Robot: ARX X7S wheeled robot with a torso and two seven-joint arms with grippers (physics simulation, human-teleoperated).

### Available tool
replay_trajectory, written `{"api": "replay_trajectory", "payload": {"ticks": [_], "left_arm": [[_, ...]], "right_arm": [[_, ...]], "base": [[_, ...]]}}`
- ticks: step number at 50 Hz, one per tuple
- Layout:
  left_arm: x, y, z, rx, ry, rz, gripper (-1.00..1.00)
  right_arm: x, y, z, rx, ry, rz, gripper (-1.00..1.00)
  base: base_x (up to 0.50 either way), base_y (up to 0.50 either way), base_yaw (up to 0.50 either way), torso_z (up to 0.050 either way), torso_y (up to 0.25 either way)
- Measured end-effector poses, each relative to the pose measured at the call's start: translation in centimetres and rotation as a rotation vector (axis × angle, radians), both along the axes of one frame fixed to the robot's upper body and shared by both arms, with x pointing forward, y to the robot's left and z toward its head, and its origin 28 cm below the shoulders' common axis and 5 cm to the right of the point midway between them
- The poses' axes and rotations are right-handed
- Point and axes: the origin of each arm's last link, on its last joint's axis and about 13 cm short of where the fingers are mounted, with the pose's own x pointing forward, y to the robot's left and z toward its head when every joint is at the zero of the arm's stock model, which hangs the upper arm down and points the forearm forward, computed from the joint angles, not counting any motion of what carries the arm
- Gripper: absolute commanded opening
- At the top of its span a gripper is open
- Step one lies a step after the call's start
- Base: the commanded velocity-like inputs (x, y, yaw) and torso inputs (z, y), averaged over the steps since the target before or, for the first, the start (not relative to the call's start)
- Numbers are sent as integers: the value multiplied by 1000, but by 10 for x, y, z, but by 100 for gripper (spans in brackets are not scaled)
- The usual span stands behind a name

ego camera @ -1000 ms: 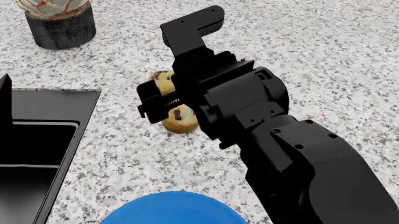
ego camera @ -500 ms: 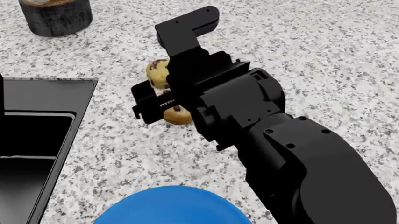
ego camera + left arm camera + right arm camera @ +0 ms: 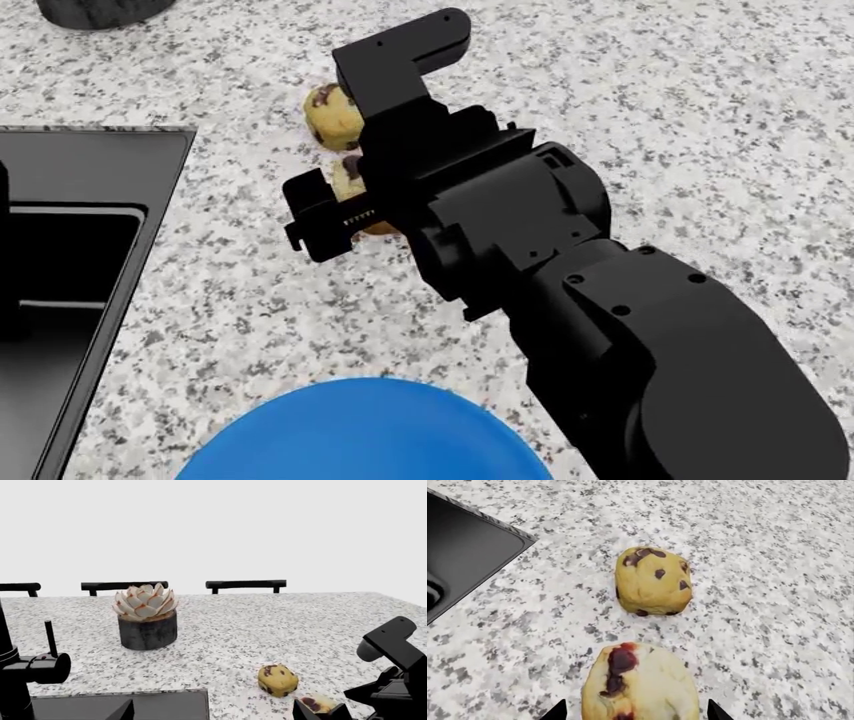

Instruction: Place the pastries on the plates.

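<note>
Two muffins on counter; near muffin (image 3: 639,685) sits between our right gripper (image 3: 634,712) tips, jaws open. We should close squarely, avoid nudging far muffin (image 3: 652,581), then carry to blue plate (image 3: 360,435).

Overhead head view, one wide and one close wrist-view

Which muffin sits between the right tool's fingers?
The near muffin, with the dark red streak, lies between the right tool's fingertips. The far muffin, studded with chips, sits apart beyond it on the counter.
</note>
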Motion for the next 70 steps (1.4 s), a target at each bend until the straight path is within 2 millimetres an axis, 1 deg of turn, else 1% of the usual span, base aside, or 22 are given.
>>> {"api": "replay_trajectory", "payload": {"ticks": [12,16,17,18,36,37,51,56,59,63,70], "left_arm": [[0,-1,0,-3,-5,-7,100],[0,-1,0,-2,-7,-10,100],[0,-1,-1,-3,-7,-10,100],[-1,-1,-1,-3,-6,-11,100],[-4,-2,-3,-22,-5,-23,100],[-5,-2,-3,-22,-5,-23,100],[-4,-4,-3,-26,-7,-22,100],[-3,-5,-4,-29,-8,-21,100],[-2,-6,-5,-32,-8,-22,100],[1,-9,-5,-35,-9,-24,100],[5,-13,-6,-42,-12,-31,100]], "right_arm": [[0,0,-1,-2,1,-1,100],[0,-1,-1,-2,0,-3,100],[1,-1,2,-11,-14,-7,100],[1,-1,4,-11,-21,-8,100],[1,-1,3,-15,-22,-6,100],[1,-1,3,-16,-22,-5,-100],[2,-3,3,8,-17,-10,-100],[-2,-6,11,43,-29,9,-100],[-11,-11,19,59,-49,32,-100],[-29,-23,32,73,-82,54,-100],[-73,-48,47,73,-130,77,-100]], "base": [[0,0,0,0,0],[0,0,0,17,-248],[0,0,0,16,-156],[0,0,0,0,0],[0,0,0,0,0],[0,0,0,0,0],[1,0,1,0,-1],[0,0,0,0,0],[0,0,0,0,0],[0,0,0,0,0],[0,0,0,0,0]]}}
